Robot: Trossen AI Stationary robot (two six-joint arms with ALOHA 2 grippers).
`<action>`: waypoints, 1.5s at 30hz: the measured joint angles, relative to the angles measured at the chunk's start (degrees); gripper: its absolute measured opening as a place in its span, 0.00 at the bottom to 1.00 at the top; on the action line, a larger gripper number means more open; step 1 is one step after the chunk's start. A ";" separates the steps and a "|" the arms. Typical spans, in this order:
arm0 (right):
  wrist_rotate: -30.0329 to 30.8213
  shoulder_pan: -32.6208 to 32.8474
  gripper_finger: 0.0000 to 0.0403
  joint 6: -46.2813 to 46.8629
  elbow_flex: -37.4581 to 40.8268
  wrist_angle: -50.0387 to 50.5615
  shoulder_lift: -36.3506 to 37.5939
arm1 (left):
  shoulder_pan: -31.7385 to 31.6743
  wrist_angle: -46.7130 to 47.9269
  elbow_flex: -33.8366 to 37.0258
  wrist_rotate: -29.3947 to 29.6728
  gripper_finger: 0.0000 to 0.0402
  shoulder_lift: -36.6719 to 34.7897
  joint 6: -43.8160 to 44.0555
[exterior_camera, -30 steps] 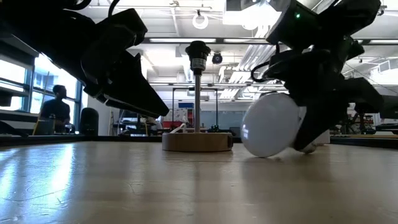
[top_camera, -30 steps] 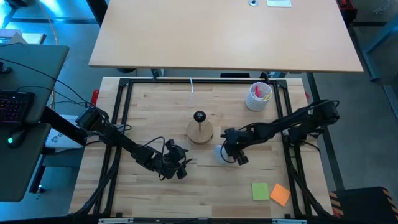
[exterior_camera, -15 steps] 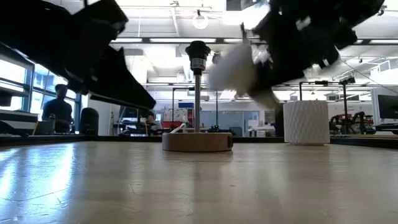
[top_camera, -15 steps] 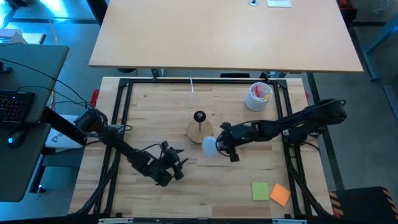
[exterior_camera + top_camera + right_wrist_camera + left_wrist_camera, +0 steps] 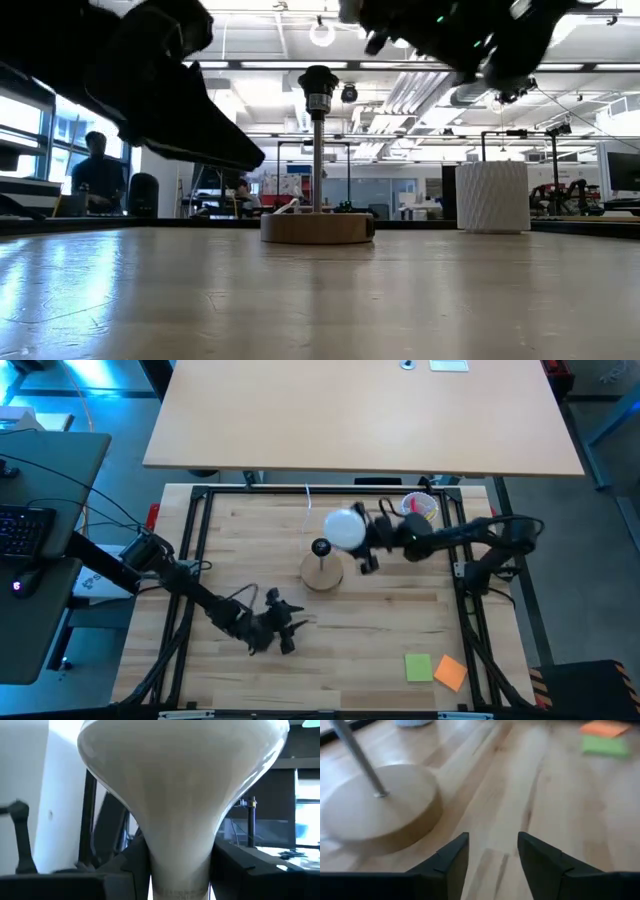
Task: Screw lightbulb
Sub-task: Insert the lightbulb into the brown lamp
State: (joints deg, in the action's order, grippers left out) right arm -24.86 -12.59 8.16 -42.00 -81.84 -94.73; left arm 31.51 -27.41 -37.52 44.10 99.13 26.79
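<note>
Lightbulb (image 5: 345,528) held aloft by right hand (image 5: 372,538), at 1 o'clock from wooden stand (image 5: 322,572) in high view, just beside socket post top (image 5: 321,547) and above tabletop level. Globe pointing away from wrist; narrow neck (image 5: 180,865) clamped between both dark fingers (image 5: 125,870) in right wrist view.

Ordered largest to smallest:

1. Tabletop (image 5: 400,630): light wood slats inside black frame. Second, larger pale desk (image 5: 360,415) at 12 o'clock beyond frame.
2. Right arm: reaching from 3 o'clock edge toward centre. Right hand closed around lightbulb neck, raised above top of low view.
3. Left arm: reaching from 9 o'clock edge. Left hand (image 5: 285,630) low over tabletop at 7 o'clock from wooden stand, well apart from lightbulb. Fingers (image 5: 445,865) parted by narrow gap, gripping nothing; wooden stand base (image 5: 375,815) ahead of fingers.
4. Wooden stand: round disc base at tabletop centre, upright post with black socket (image 5: 319,85) on top, socket unoccupied.
5. White cup (image 5: 416,515): at 2 o'clock from wooden stand, near back edge, coloured contents inside.
6. Sticky notes: green (image 5: 418,667) and orange (image 5: 451,673), touching, at 5 o'clock near front edge.

Person (image 5: 93,175) seated in room beyond, well apart from tabletop.
</note>
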 joint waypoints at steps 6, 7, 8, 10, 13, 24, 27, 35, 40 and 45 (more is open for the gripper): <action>-11.69 -4.01 0.36 7.41 -8.86 -0.47 -9.49 | -4.48 -31.76 15.28 -2.23 0.29 0.00 -2.49; -12.47 -4.67 0.36 7.44 -9.46 -0.70 -10.05 | -5.03 -34.74 16.94 -2.23 0.28 0.00 -2.46; -12.84 -5.26 0.36 7.46 -9.75 -0.73 -10.43 | -5.47 -37.10 18.21 -2.29 0.27 0.00 -2.31; -13.09 -6.27 0.36 7.96 -9.52 -0.66 -10.78 | -6.10 -41.31 19.75 -2.24 0.25 0.00 -1.49; -12.96 -7.10 0.36 8.49 -8.12 -1.36 -10.76 | -5.84 -44.90 19.15 -1.86 0.23 0.00 -1.50; -5.80 -1.89 0.36 5.53 -4.42 -7.26 -11.09 | -3.52 -35.41 7.07 6.02 0.18 -0.07 -12.24; -4.28 -1.19 0.36 4.06 -4.42 -7.09 -10.96 | -4.64 -35.54 5.03 7.37 0.17 -2.57 -16.79; -0.65 -2.41 0.36 3.37 -4.42 -2.29 -10.89 | -5.29 -23.30 4.68 10.03 0.13 -14.94 -19.02; -0.15 -2.41 0.36 3.30 -4.42 -0.05 -11.05 | -5.29 -18.59 4.76 13.06 0.13 -17.75 -19.00; -0.02 -2.41 0.36 3.09 -4.44 0.65 -11.05 | -5.29 -17.35 4.74 13.30 0.13 -17.26 -18.96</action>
State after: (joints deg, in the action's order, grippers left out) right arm -24.88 -15.00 11.25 -46.44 -81.19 -105.78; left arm 26.22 -44.76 -32.77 57.40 81.87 7.82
